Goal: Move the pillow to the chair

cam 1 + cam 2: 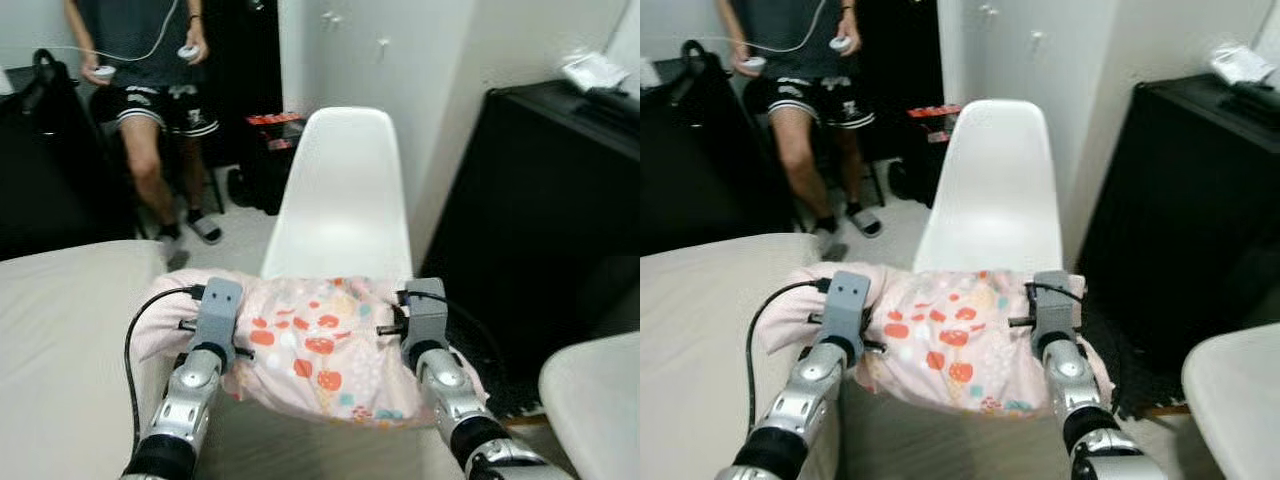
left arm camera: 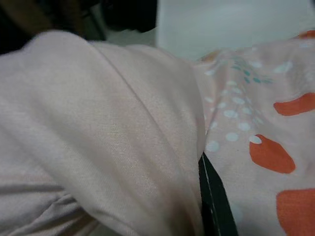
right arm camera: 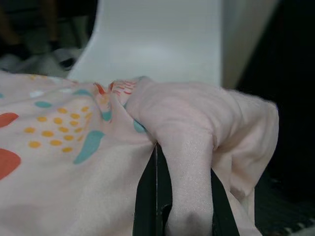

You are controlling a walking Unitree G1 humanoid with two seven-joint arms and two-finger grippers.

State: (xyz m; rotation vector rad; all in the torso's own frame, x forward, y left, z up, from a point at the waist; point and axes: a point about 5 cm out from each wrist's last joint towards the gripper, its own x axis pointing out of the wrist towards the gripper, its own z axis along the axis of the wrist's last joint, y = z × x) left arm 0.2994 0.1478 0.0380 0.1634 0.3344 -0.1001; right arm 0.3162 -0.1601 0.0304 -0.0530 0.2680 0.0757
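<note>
A pink pillow [image 1: 310, 345] with orange and teal prints hangs between my two arms, just in front of the white chair [image 1: 345, 190]. My left gripper [image 1: 215, 310] is shut on the pillow's left end, where folds of pink cloth [image 2: 108, 147] cover the fingers. My right gripper [image 1: 425, 310] is shut on the pillow's right end; a bunch of fabric [image 3: 187, 147] is pinched between its black fingers [image 3: 147, 196]. The chair's back stands right behind the pillow; its seat is hidden by the pillow.
A bed [image 1: 60, 340] lies at the left. A black cabinet [image 1: 550, 210] stands at the right, with a pale rounded surface [image 1: 595, 400] at the lower right. A person [image 1: 150, 100] holding controllers stands at the back left near dark furniture.
</note>
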